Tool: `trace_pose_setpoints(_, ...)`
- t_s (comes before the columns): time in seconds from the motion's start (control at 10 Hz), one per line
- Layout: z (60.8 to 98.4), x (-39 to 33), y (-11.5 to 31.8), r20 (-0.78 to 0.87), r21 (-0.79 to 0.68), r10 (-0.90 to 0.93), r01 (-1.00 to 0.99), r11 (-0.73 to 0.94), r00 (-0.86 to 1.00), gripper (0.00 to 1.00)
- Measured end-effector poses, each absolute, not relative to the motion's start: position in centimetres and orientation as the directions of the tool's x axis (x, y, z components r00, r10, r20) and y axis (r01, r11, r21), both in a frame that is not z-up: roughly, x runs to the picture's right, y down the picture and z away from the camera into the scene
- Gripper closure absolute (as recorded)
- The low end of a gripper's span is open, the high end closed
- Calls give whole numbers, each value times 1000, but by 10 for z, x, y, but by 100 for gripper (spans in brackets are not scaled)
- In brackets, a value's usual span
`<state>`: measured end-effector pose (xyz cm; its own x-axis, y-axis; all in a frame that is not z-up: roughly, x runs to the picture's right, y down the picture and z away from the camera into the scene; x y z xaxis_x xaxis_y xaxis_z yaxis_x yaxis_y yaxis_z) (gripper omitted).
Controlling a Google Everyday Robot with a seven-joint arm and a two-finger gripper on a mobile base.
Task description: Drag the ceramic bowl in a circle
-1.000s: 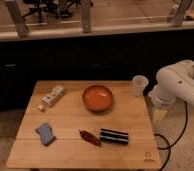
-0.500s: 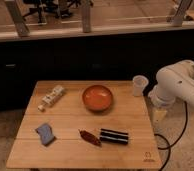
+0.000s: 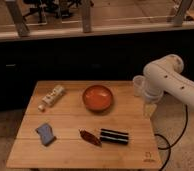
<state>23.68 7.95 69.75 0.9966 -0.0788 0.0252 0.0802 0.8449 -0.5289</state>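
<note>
The ceramic bowl (image 3: 97, 97) is round, shallow, orange-red and glossy, and sits on the wooden table (image 3: 70, 125) a little behind its middle. The white arm (image 3: 167, 80) comes in from the right and bends down over the table's right edge. My gripper (image 3: 149, 109) hangs at its lower end, to the right of the bowl and apart from it, just off the table's right edge. A small translucent white cup (image 3: 138, 85) stands at the back right of the table, beside the arm.
A white bottle-like item (image 3: 52, 96) lies at the back left. A blue-grey sponge (image 3: 46, 133) lies at the front left. A dark red packet (image 3: 90, 137) and a black striped bar (image 3: 114, 136) lie in front of the bowl. A dark wall stands behind the table.
</note>
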Motion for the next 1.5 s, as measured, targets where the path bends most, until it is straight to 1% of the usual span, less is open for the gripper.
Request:
trace_pose_setpoints(0.2,702,225,75,42,-520,-110,116,846,993,20)
trace_pose_setpoints(0.5,711,188,65,74,-507,-168,182,843,983,20)
trace_pose_setpoints(1.5,739,137,56,181,-450,-324,371,813,929,20)
